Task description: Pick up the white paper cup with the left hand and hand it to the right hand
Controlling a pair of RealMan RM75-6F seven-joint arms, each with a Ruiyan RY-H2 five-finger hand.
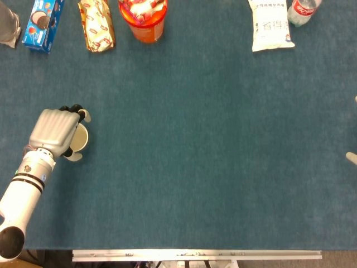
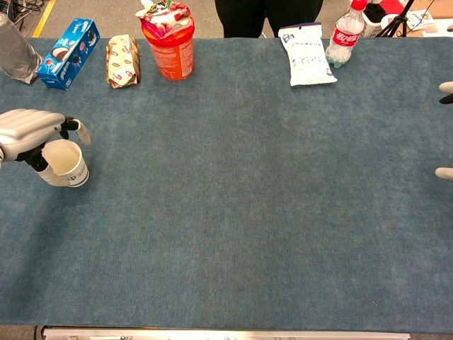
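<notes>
Curling over the white paper cup (image 2: 66,163), the left hand (image 1: 54,129) sits at the left side of the blue table (image 1: 212,156), its dark fingers (image 1: 74,109) bent around the far side of the cup's rim and its thumb against the near side. In the chest view the cup stands upright on the table with its open mouth facing up and a small dark print on its wall; whether it is lifted clear of the cloth cannot be told.

Only pale fingertips of the right hand (image 2: 446,172) show at the right edge of both views, well apart from the cup, and whether that hand is spread or closed cannot be told.

Along the far edge lie a blue cookie box (image 2: 69,52), a wrapped snack (image 2: 122,60), an orange tub (image 2: 169,44) stuffed with packets, a white snack bag (image 2: 306,57) and a plastic bottle (image 2: 345,34) with a red label.
</notes>
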